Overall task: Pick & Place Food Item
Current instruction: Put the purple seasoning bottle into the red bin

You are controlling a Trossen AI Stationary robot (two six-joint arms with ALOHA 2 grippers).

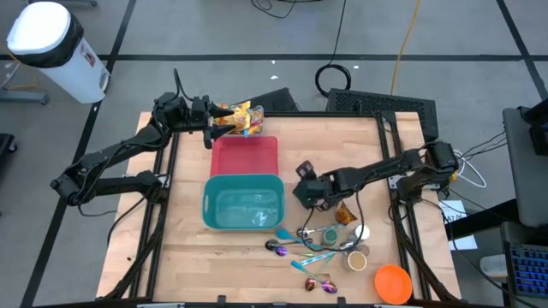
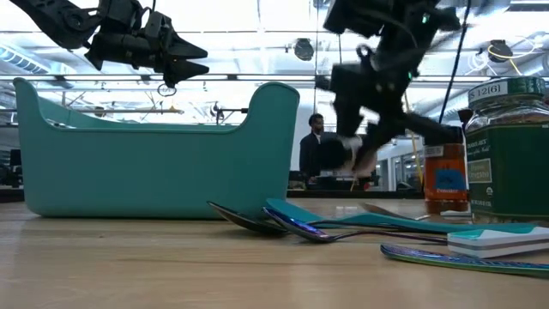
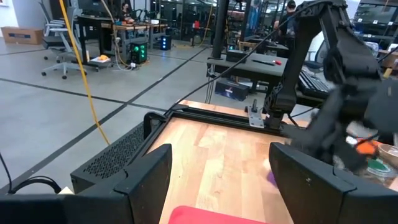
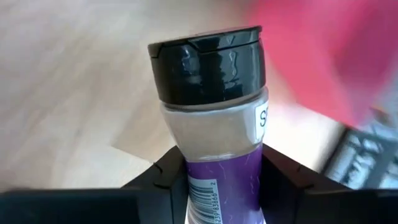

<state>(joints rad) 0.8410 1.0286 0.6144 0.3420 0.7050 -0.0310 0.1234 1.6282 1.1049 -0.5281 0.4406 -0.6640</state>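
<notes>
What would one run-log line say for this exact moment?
right gripper: shut on spice bottle, beside teal bin | left gripper: open, empty, over snack packets behind red bin

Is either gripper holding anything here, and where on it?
The right gripper grips a black-capped spice bottle around its purple-labelled body. The left gripper is open and empty.

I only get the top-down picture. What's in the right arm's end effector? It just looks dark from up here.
Observer: A bottle with a black flip cap and a purple label, gripped by the right end effector.
Operator: Is the left one holding anything?
Observer: No. Its wrist view shows the left end effector open with nothing between the fingers.
Operator: Is anybody watching?
Observer: The low view shows a person standing far behind the table.
</notes>
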